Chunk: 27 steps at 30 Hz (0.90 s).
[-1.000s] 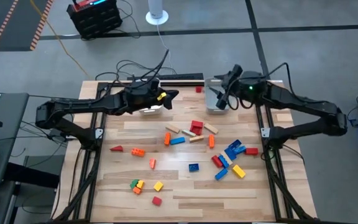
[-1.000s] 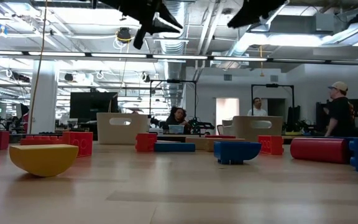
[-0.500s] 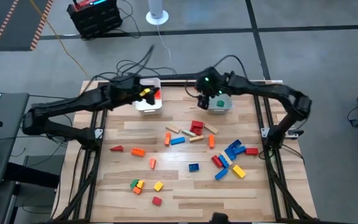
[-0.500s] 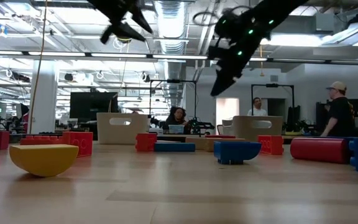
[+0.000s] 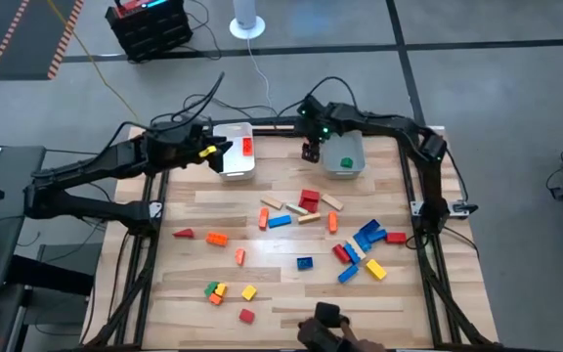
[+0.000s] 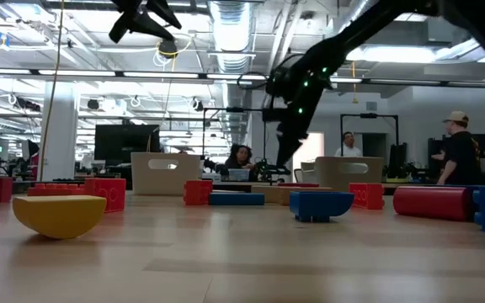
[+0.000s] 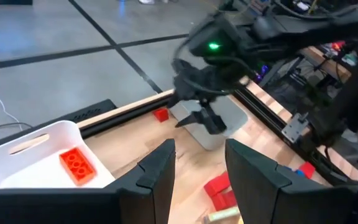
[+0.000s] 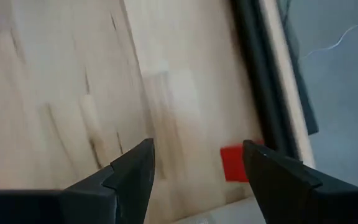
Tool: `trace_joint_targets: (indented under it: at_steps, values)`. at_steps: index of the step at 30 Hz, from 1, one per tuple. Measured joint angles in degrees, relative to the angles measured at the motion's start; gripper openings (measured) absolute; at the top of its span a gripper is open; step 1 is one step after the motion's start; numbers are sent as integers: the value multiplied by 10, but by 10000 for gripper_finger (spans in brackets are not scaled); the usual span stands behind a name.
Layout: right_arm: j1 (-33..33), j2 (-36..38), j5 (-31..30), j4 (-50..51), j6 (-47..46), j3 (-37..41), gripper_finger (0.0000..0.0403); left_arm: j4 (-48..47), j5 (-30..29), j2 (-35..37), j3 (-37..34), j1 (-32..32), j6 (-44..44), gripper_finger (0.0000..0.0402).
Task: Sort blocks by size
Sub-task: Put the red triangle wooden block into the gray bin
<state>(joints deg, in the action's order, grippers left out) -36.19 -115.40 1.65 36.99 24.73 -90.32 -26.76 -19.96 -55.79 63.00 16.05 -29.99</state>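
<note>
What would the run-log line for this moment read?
left gripper: open, empty, beside left bin holding red block | right gripper: open, empty, beside right bin | most blocks: on table

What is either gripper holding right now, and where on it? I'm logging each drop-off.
Nothing is held. The left gripper is open and empty beside the white bin, where a red block lies. The right gripper is open above the table's back edge.

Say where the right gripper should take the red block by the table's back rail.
Probably from straight above, pinching the red block by the two flat sides that face along the rail: it lies flat and alone, with the rail close behind. The right gripper hovers open nearby.
</note>
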Motion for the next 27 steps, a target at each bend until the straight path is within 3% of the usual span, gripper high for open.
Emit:
trace_joint_targets:
  at_steps: [8, 17, 27]
  values:
    - [-19, -62, -1, 50, 20, -57, 262, -10, 4, 0, -3, -18, 2, 134]
    - [-22, -83, -41, 61, 81, -63, 207, -13, 3, 0, -3, -36, 3, 134]
    - [-29, -95, -48, 65, 83, -61, 169, -13, -1, 0, -3, -38, 9, 134]
